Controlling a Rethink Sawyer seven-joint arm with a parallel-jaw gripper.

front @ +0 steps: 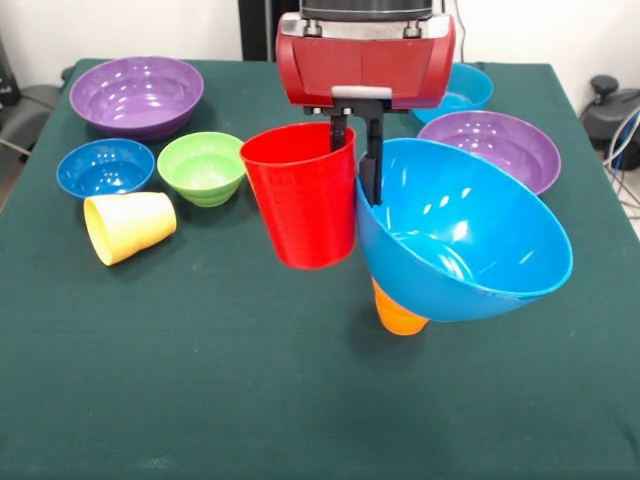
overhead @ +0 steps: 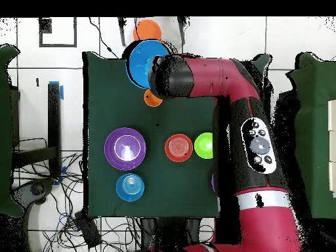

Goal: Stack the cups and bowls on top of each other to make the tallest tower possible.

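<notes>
My gripper (front: 356, 172) hangs over the front part of the table, shut on the rim of the large blue bowl (front: 470, 240). The bowl is tilted, its opening towards the camera. An orange cup (front: 398, 312) peeks out under the bowl; I cannot tell if they touch. The red cup (front: 300, 195) hangs in the gripper, pinched against the blue bowl, and hides one fingertip. In the overhead view the blue bowl (overhead: 140, 62) and the orange cup (overhead: 152, 98) lie near the table's top edge, and a red bowl (overhead: 178, 147) stands mid-table. No tower stands.
The yellow cup (front: 130, 225) lies on its side at the left. Nearby are a dark blue bowl (front: 105, 167), a green bowl (front: 202, 167) and a purple bowl (front: 137, 95). A second purple bowl (front: 490, 148) and a cyan bowl (front: 462, 88) sit at the right. An orange round thing (overhead: 147, 29) lies beyond the table's edge.
</notes>
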